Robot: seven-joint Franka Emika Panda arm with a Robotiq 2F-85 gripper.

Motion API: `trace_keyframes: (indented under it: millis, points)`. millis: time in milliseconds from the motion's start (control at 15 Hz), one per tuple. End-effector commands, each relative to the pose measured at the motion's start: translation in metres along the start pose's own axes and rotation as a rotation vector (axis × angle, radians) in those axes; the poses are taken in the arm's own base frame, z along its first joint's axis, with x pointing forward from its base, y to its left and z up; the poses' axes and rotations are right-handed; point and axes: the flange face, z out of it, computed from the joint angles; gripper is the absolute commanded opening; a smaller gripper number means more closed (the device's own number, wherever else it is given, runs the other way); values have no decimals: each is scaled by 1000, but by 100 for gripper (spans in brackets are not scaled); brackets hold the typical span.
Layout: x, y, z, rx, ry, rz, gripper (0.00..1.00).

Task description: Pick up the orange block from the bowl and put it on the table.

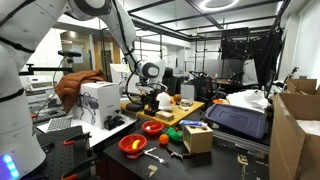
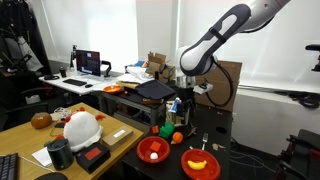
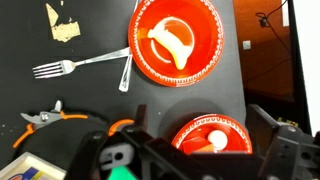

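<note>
The small deep-red bowl lies at the bottom of the wrist view, between my gripper's fingers. In it are the orange block, partly hidden by the gripper body, and a white round thing. My gripper is open and empty above the bowl. In the exterior views the gripper hangs well above the dark table, and the small bowl sits near the table's edge.
A wider orange-red bowl holding a yellow banana-like piece lies beside the small one. A fork, a second utensil and orange-handled pliers lie on the table. A wooden board with toys lies behind.
</note>
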Motion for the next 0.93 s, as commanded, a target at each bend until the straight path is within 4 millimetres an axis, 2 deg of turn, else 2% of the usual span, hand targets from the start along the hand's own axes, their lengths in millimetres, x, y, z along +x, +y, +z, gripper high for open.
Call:
trace_keyframes:
  millis: [0, 400, 867]
  points:
    - [3, -19, 25, -28, -21, -70, 100]
    - [3, -55, 62, -68, -25, -163, 100]
    - [26, -78, 73, -89, 59, -204, 100]
